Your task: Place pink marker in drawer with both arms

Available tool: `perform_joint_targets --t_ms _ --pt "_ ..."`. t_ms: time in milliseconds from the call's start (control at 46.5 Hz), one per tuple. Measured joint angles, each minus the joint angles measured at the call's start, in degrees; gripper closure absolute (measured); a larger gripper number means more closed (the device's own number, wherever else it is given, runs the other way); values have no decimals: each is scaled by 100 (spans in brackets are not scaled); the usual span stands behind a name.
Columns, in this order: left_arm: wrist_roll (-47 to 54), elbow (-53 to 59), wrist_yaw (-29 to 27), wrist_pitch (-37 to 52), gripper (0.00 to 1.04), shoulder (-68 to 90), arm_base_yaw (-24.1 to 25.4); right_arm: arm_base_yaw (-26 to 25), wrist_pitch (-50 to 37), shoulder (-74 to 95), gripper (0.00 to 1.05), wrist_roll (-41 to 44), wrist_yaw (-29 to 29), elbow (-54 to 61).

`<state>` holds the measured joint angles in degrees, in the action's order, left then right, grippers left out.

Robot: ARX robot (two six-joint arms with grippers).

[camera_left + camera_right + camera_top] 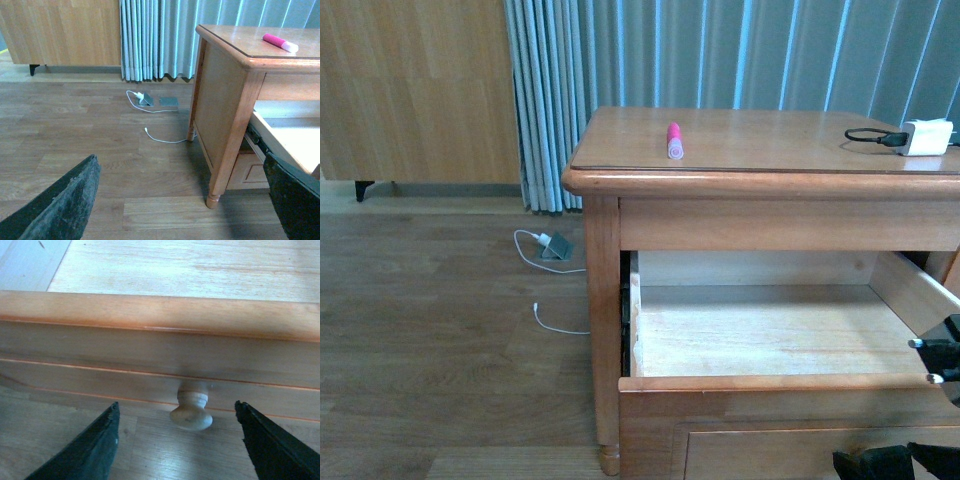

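Wooden floor (440, 330), blue-grey curtain (720, 50) behind, and the nightstand (770, 185) front and centre. Its top drawer (770, 383) stands open, pale bare wood inside, nothing in it. The pink marker (674, 140) lies on the nightstand's top, toward the left side, well apart from the white charger (927, 137) at the far right. The right gripper (176, 404) has its jaws spread wide, the round knob (191, 411) between them, gripping nothing. I'd judge it is parked there to mind the drawer front. The left gripper (180, 159) hangs low off the nightstand's left flank, fingers wide apart and empty, with the marker up above on the top. The drawer half looks done; the pick is not yet begun, and it falls to the left arm, the nearer one.
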<state>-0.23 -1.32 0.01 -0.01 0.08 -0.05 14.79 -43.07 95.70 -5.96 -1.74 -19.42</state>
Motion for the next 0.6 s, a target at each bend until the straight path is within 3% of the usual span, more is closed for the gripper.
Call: perform_joint_targets --t_ms 64,150,602 --pt "0 0 -2 0 6 0 0 -107 284 -511 18 13 -153 179" --pt "0 0 0 0 6 0 0 -310 656 -1123 6 15 -354 306" --pt "0 0 -2 0 6 0 0 -2328 3276 -4898 8 358 -2155 573"
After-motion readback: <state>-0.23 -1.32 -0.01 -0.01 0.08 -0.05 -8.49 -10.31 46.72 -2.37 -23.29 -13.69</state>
